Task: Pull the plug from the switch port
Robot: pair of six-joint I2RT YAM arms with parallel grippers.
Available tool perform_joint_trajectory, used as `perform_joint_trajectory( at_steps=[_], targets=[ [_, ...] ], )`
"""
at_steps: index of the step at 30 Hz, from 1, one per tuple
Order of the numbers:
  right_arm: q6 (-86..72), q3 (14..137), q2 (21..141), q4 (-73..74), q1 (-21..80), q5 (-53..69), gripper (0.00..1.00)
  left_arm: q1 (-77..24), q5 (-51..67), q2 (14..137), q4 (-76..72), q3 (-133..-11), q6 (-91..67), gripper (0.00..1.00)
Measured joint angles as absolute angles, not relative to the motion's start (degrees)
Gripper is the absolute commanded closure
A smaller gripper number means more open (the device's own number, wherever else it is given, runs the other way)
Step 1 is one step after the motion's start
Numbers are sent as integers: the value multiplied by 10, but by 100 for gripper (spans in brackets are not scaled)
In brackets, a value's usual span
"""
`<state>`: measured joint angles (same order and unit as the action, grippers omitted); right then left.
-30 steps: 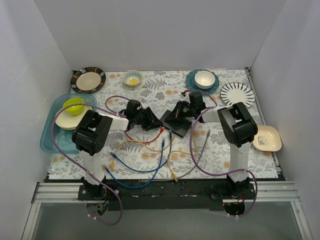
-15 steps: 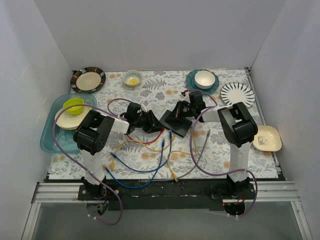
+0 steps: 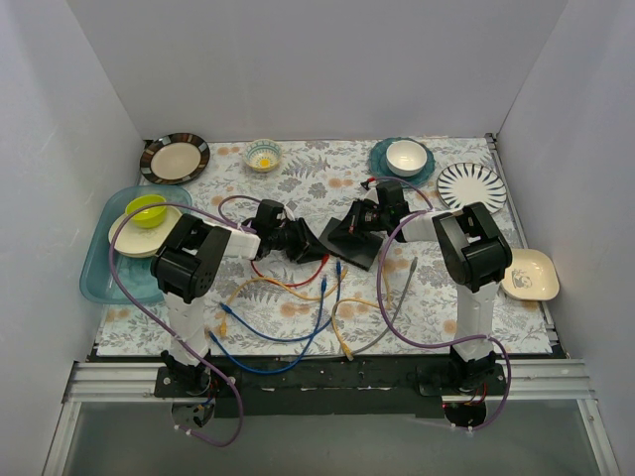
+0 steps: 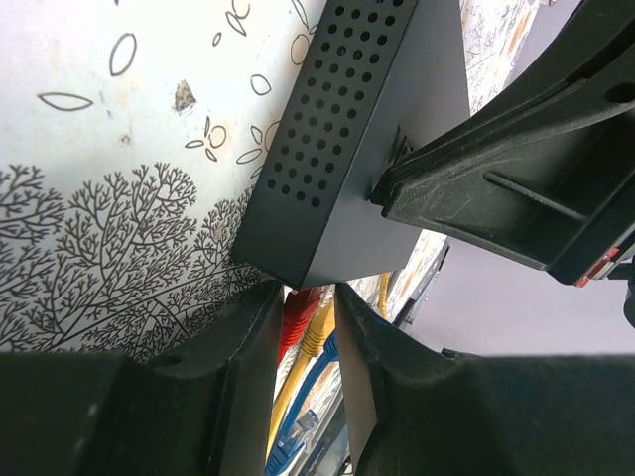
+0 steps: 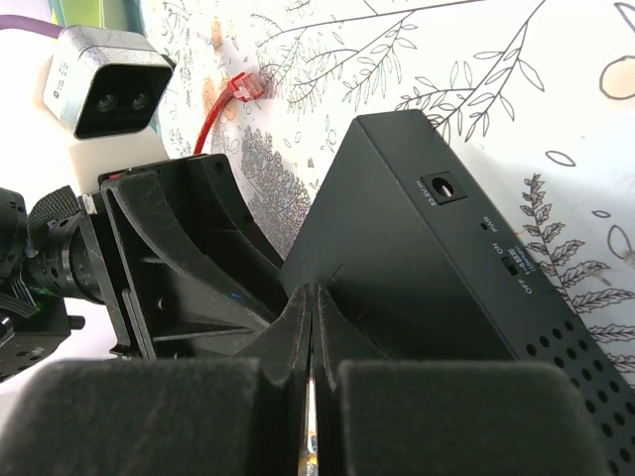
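At mid-surface (image 3: 298, 178) | my left claw (image 4: 308, 290) has slid in to the flat matte black switch box's (image 3: 347, 248) corner | jaws parted, red plug (image 4: 298, 309) showing between | right claw (image 5: 313, 297) clenched, resting on box | pull looks close.

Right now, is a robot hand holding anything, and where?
Cannot be told for sure. The left gripper straddles a red plug at a corner of the switch, but contact is unclear. The right gripper is shut, gripping nothing, tips against the switch.
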<state>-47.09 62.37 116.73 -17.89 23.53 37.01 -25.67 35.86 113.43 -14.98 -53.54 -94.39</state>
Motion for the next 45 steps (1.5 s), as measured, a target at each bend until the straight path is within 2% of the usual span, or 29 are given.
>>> perform_joint_trajectory(
  at_steps=[12, 25, 36, 45],
  targets=[
    [-469, 621, 1166, -182, 235, 370, 99, -257, 354, 1135, -134, -539, -943, 100],
    [-468, 621, 1166, -182, 235, 368, 99, -257, 353, 1131, -143, -530, -936, 100],
    [-467, 621, 1166, -181, 233, 368, 99, -263, 350, 1071, -152, -446, -929, 100],
    [-460, 620, 1155, -164, 230, 353, 99, -264, 299, 967, -28, -398, -886, 100]
  ],
)
